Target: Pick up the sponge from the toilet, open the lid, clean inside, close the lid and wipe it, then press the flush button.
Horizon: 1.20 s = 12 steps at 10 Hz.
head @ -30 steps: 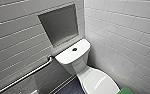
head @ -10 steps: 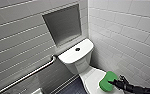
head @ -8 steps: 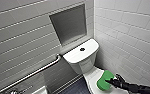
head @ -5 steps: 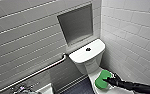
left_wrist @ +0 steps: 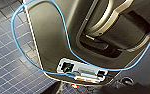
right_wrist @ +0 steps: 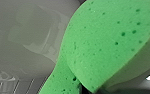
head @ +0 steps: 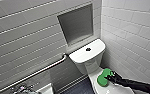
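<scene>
Lid (head: 108, 90) partly behind sponge (head: 104, 77)

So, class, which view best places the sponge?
Head view: the whole sponge sits at the right gripper, over the toilet. Right wrist view gives its pored green surface close up; left wrist view faces floor tiles.

Green sponge (head: 104, 77) on closed white lid (head: 113, 89)

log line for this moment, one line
right tool: holds sponge over lid | lid: shut | button: untouched
</scene>
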### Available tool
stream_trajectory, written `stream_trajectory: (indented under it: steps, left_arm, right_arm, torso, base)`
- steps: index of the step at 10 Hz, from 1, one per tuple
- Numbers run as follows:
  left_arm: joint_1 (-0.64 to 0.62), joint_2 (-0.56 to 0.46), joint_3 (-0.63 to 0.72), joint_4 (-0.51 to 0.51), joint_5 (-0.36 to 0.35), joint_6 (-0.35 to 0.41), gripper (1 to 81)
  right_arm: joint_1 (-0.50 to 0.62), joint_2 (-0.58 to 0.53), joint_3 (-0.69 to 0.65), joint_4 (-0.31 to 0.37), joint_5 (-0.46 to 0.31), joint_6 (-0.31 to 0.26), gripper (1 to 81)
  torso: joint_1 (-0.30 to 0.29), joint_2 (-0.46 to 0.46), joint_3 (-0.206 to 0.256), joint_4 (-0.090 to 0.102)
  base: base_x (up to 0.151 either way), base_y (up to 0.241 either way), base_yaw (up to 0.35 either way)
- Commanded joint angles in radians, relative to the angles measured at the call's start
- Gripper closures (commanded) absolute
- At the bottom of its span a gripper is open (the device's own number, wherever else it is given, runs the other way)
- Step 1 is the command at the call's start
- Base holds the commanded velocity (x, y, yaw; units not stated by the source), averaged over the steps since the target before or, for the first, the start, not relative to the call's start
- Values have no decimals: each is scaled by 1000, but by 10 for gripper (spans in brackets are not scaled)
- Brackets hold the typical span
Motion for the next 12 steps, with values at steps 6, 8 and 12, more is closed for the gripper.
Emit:
stream_trajectory:
  steps: [6,8,12]
  left_arm:
    - [13,-21,-5,6,100,2,10]
    - [15,-20,-5,6,100,2,10]
    - [15,-12,-5,9,100,4,10]
  right_arm:
    - [-28,47,-123,30,28,5,811]
    - [-64,-30,-37,29,48,5,811]
    - [-160,-215,170,29,161,4,811]
  torso:
    - [0,0,0,0]
    - [0,0,0,0]
    - [0,0,0,0]
  base:
    - [0,0,0]
    - [0,0,0]
    - [0,0,0]
